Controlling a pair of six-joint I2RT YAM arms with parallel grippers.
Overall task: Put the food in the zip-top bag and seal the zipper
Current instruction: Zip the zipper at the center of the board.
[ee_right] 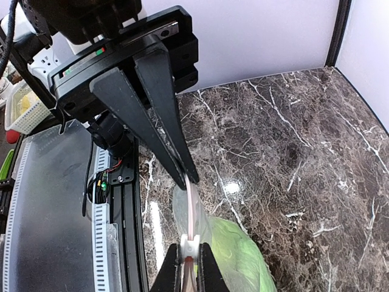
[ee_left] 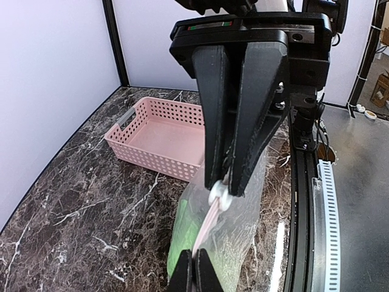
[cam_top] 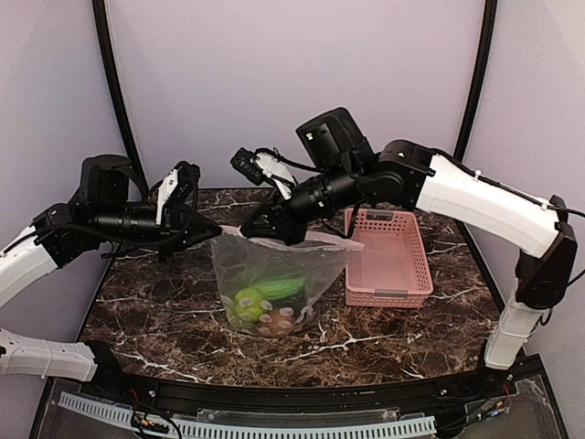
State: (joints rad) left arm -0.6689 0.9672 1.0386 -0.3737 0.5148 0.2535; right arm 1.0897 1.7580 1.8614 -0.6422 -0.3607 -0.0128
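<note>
Zipper (ee_right: 192, 210) stretches left-right across the top view's centre; left tool (ee_right: 189, 177) pinches its end; right tool (ee_left: 226, 185) clamps the slider (ee_left: 220, 196) just beside; sealing likely runs rightward.

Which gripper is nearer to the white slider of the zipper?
Right. The right gripper is shut on the slider itself; the left gripper pinches the pink strip farther along.

— Where were your arms?
— Both stretched inward: my left arm (cam_top: 55, 242) low from the left, my right arm (cam_top: 475, 197) arched high from the right, tips nearly meeting.
— Jaws?
— My left gripper (ee_left: 193, 267) and right gripper (ee_right: 189, 261) were each pinched tight on the zipper (ee_right: 192, 210).
</note>
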